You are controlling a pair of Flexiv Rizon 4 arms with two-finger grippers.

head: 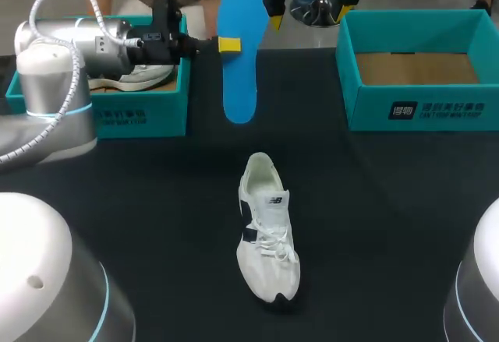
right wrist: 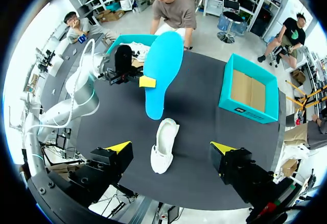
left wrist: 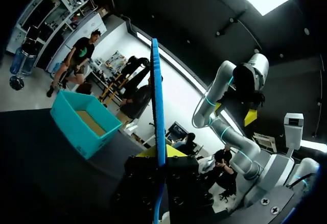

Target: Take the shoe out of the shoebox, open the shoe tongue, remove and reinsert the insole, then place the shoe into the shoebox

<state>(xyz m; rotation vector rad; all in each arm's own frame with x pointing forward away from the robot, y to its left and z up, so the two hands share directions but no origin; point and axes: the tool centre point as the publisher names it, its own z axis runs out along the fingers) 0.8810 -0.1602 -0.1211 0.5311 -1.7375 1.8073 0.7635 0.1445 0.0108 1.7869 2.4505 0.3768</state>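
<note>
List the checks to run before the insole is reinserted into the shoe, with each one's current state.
1. Insole gripped by left end effector: ok, held clear above the table.
2. Right end effector free: ok, open and empty.
3. Shoe upright on the table, opening upward: ok.
4. Tongue pulled open enough: cannot tell.
5. Right-hand shoebox empty for the shoe: ok.
</note>
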